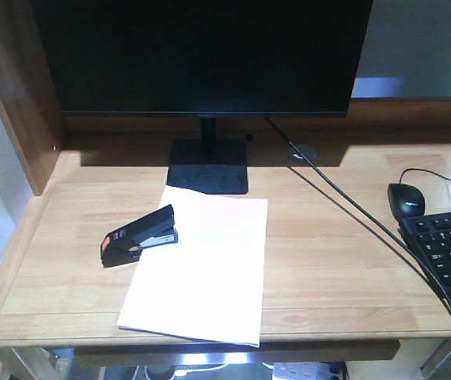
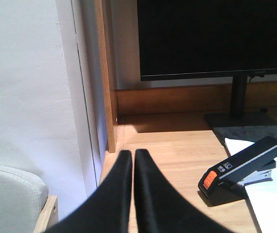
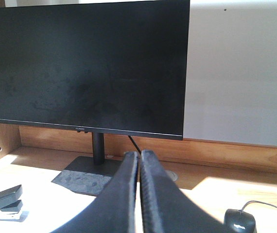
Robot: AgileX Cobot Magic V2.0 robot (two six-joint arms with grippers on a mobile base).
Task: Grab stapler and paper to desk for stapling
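Observation:
The black stapler point(image 1: 141, 236) with an orange end sits on the left edge of the white paper point(image 1: 202, 269), which lies flat on the light-wood desk point(image 1: 328, 261) in front of the monitor stand. In the left wrist view the stapler point(image 2: 240, 170) is to the right of my left gripper point(image 2: 132, 154), whose fingers are shut with nothing between them. My right gripper point(image 3: 140, 155) is also shut and empty, facing the monitor; the stapler point(image 3: 2, 199) shows at the lower left there. Neither gripper appears in the front view.
A large black monitor point(image 1: 202, 55) on a stand point(image 1: 208, 166) fills the back. A black mouse point(image 1: 406, 198) and keyboard point(image 1: 447, 249) lie at the right, with a cable point(image 1: 368, 222) running across the desk. A wooden side panel point(image 1: 12, 87) stands at the left.

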